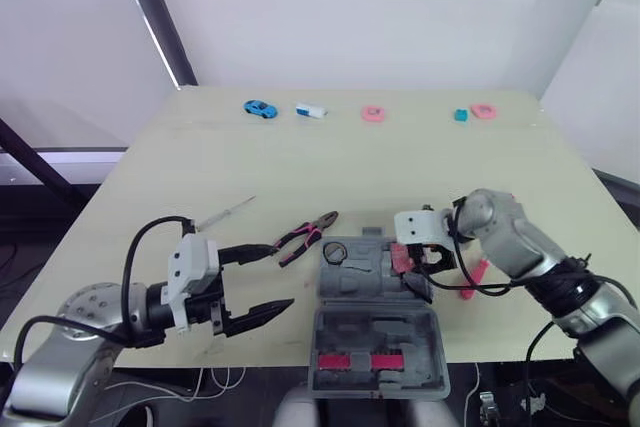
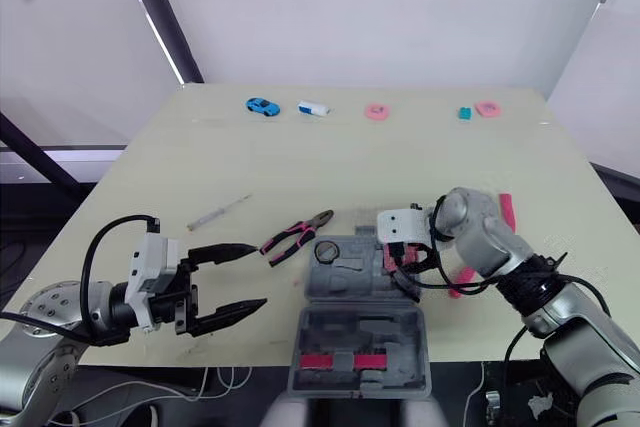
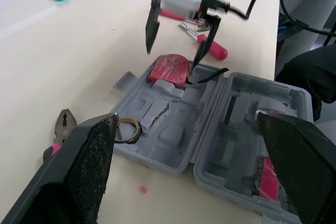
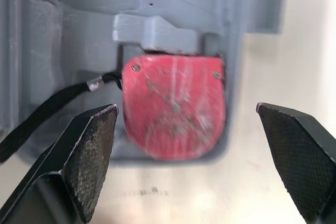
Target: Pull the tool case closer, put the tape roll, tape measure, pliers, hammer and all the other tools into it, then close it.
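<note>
The grey tool case (image 1: 372, 297) lies open near the table's front edge, between my arms. A red tape measure (image 4: 174, 111) with a black strap sits in a recess at the case's far right corner (image 3: 169, 69). My right gripper (image 1: 420, 272) hangs open just over it, a finger on each side. The tape roll (image 1: 334, 251) rests at the case's far left corner. Red-handled pliers (image 1: 305, 237) lie on the table left of the case. My left gripper (image 1: 262, 279) is open and holds nothing, well above the table left of the case.
A thin screwdriver (image 1: 225, 213) lies left of the pliers. Red-handled tools (image 1: 472, 279) lie right of the case. Red pieces (image 1: 360, 361) sit in the case's near half. A blue toy car (image 1: 260, 108), a white block (image 1: 311, 110) and small pink and teal items (image 1: 460, 116) line the far edge.
</note>
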